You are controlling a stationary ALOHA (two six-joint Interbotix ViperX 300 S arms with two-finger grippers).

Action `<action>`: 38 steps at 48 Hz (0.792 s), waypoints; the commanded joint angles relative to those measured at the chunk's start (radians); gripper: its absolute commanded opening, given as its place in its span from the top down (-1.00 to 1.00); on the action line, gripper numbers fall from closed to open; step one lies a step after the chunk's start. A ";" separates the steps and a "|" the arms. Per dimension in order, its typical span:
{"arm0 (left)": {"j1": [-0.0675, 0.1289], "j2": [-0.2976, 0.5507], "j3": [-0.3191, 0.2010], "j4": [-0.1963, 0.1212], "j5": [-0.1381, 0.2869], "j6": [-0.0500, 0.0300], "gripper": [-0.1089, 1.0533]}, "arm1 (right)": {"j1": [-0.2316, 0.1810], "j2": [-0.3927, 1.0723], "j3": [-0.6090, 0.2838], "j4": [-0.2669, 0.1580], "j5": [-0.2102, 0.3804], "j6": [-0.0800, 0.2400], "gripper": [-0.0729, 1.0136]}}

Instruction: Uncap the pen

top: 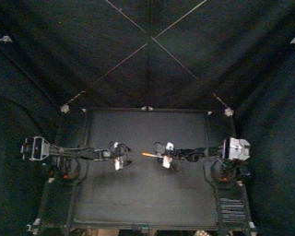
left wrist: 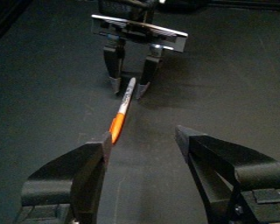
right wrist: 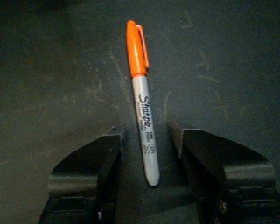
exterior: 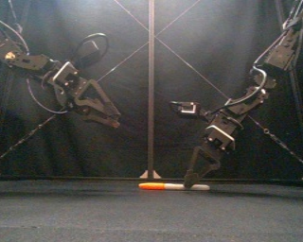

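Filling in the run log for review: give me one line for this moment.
pen: lying flat, capped | right gripper: open, straddling barrel end | left gripper: open, hovering clear of pen

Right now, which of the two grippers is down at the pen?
The right gripper: low at the table, jaws open on both sides of the pen. The left gripper hangs higher, apart from it.

The top camera hangs high, looking down on the table (top: 137, 194) and slightly backward. The front camera sits at the table's front edge, looking level across it. Each wrist camera looks closely out between its own jaws. All four share the pen (top: 154, 159) mid-table.
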 commanded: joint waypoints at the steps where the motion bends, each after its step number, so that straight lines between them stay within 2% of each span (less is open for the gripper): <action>1: 0.003 0.020 -0.037 0.015 0.008 0.0015 -0.80 | -0.002 -0.014 -0.014 -0.011 0.000 0.002 -0.18; 6: 0.005 0.049 -0.071 0.026 0.063 0.0000 -0.80 | 0.000 -0.040 -0.025 -0.012 0.000 0.003 0.01; 11: 0.009 0.064 -0.107 0.041 0.146 0.0000 -0.80 | 0.006 -0.092 -0.038 -0.014 0.005 -0.003 0.01; 18: 0.020 0.078 -0.146 0.067 0.210 0.0000 -0.80 | 0.041 -0.138 -0.063 -0.031 0.021 -0.002 0.01; 27: 0.035 0.107 -0.170 0.083 0.233 0.0000 -0.80 | 0.075 -0.141 -0.098 -0.044 0.040 0.002 0.01; 38: 0.054 0.169 -0.193 0.086 0.256 0.0000 -0.78 | 0.083 -0.141 -0.110 -0.046 0.044 0.002 0.01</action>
